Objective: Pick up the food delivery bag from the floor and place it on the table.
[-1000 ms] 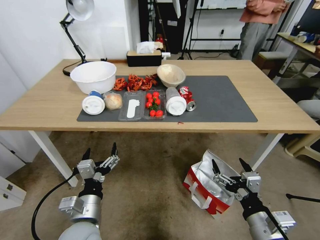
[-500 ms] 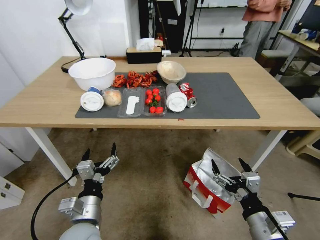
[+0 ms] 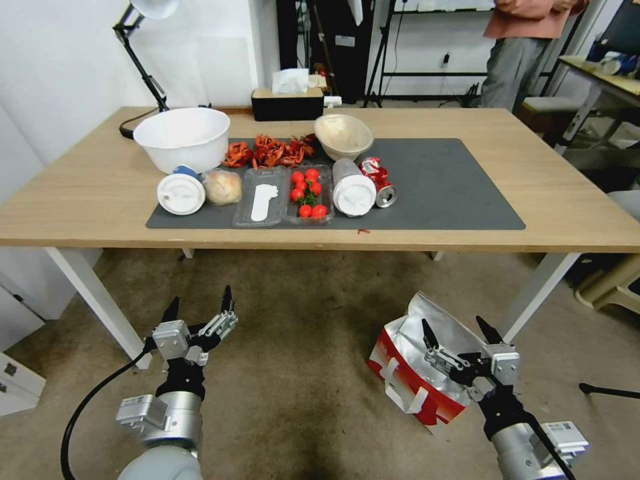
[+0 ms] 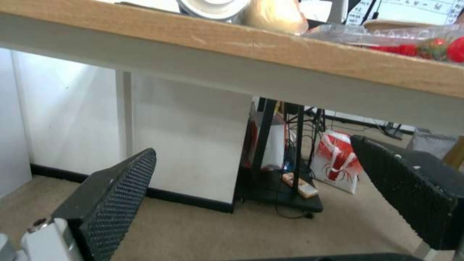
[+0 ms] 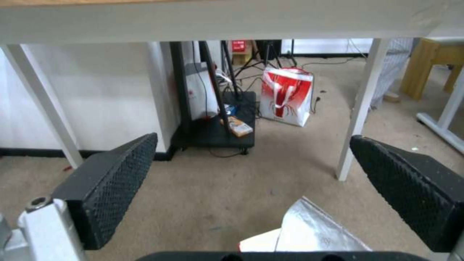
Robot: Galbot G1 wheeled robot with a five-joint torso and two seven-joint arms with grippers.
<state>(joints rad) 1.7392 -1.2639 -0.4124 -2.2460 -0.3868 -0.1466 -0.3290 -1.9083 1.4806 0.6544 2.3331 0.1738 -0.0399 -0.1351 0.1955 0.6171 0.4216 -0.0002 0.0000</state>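
Foil-lined food delivery bag lies on the floor, lower right; your right gripper hangs wide above it, seemingly not touching; left gripper wide, lower left.

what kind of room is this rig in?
Looks like a lab or office test room, not a home: camera tripods and cabling stand behind the table, a desk lamp is at its corner, and staged food sits on a grey mat.

Foil-lined bag upright on floor
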